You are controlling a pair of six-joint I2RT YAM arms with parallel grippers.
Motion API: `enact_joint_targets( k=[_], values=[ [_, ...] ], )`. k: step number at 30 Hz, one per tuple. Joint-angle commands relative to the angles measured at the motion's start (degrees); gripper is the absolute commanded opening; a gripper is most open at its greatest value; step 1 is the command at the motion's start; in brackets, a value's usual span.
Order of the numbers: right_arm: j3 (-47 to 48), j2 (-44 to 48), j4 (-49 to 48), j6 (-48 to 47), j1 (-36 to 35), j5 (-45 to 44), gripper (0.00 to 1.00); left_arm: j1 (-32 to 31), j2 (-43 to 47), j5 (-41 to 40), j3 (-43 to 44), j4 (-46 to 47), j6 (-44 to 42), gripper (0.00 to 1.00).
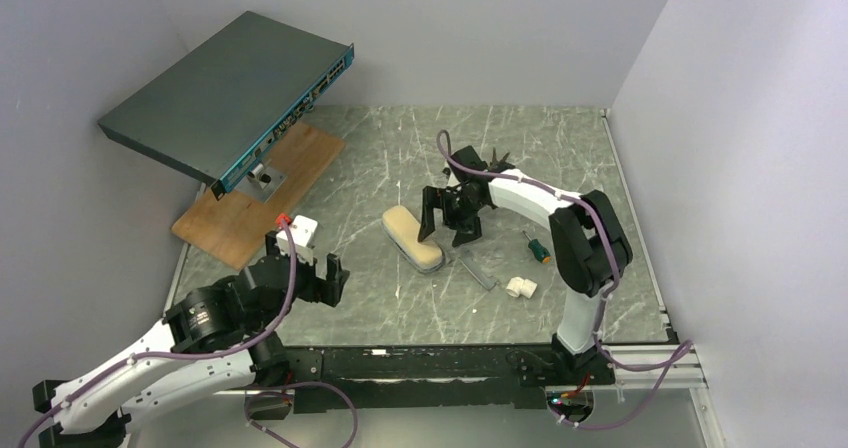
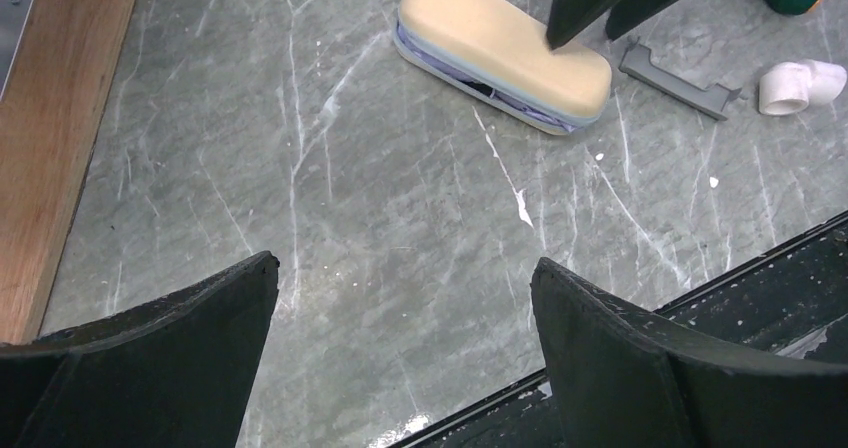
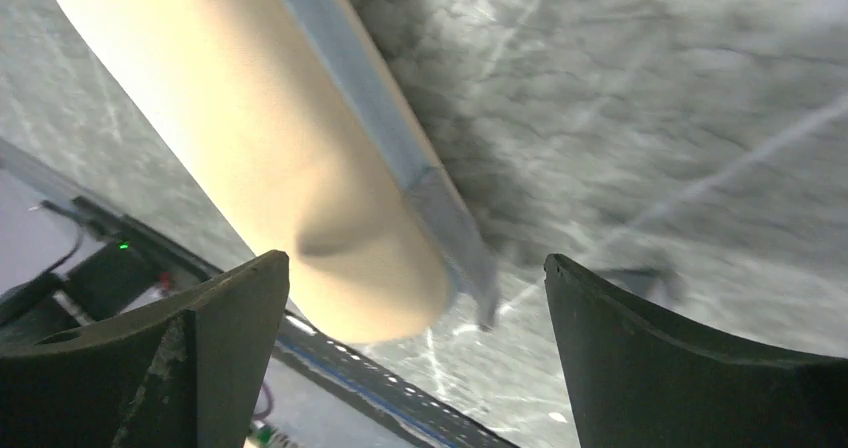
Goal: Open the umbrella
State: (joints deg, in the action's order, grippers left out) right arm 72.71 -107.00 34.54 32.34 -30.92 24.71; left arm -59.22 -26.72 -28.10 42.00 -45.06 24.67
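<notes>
The umbrella shows only as a strip of pale lavender fabric [image 2: 524,107] pinched in the seam of a closed beige clamshell case [image 1: 412,238] lying mid-table. Its shaft, strap and handle are hidden. My right gripper [image 1: 447,225] is open and hovers at the case's right side, one finger over its top; the right wrist view has the case [image 3: 270,138] close between the open fingers [image 3: 415,263]. Its fingertips [image 2: 585,8] show above the case [image 2: 505,43] in the left wrist view. My left gripper [image 1: 307,261] is open and empty [image 2: 405,268], raised near the front left, well short of the case.
A dark network switch [image 1: 225,93] leans on a wooden board [image 1: 255,203] at the back left. A grey bracket [image 1: 478,271], a white pipe elbow [image 1: 520,287] and a green-handled screwdriver [image 1: 537,250] lie right of the case. The black front rail [image 1: 440,363] borders the table.
</notes>
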Motion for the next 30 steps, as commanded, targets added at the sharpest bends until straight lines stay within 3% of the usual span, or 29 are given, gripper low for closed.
enact_joint_targets(
  k=[1, 12, 23, 30],
  values=[
    [3.1, 6.9, 8.1, -6.6, -0.3, -11.8, 1.0, -0.4, -1.5, 0.0, -0.2, 1.6, -0.9, 0.99],
    [4.0, 17.3, 8.3, -12.2, -7.9, -13.2, 1.0, -1.6, -4.2, 2.7, -0.4, 2.9, -2.3, 0.99],
    [6.5, 10.8, 7.1, -11.8, -11.6, -18.1, 1.0, -7.7, -5.7, -1.8, -1.0, 2.8, -0.6, 0.99],
    [7.9, 4.9, 4.8, -12.0, -11.6, -13.6, 1.0, -7.7, -8.9, -1.7, 0.8, 0.3, 1.7, 0.99]
  ],
)
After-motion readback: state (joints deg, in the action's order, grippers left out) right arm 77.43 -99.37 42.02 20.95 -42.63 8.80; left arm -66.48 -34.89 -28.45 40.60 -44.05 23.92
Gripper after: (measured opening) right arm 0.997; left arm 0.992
